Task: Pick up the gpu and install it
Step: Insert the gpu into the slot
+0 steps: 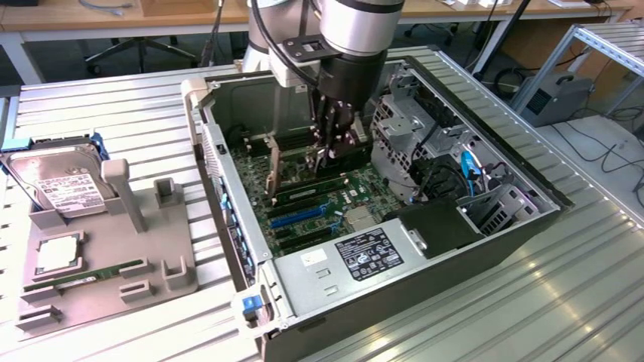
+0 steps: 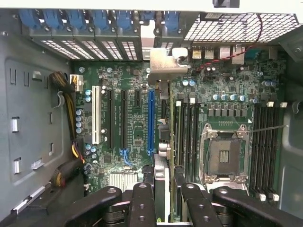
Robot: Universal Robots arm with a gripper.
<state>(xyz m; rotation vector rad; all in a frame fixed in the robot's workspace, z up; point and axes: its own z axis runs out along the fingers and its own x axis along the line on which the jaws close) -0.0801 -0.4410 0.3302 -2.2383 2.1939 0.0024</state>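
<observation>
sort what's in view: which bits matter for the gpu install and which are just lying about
Job: gpu, gripped in the tool; motherboard; open computer case.
Lying about: hard drive, memory stick, processor chip, all on the grey holder.

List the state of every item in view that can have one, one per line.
computer case: side panel off, lying open on the table.
gpu: gripped edge-on in the tool, upright above the motherboard.
CPU socket: empty, frame shut.
blue expansion slot: empty.
hard drive: resting in the grey holder, outside the case.
memory stick: lying in the holder.
</observation>
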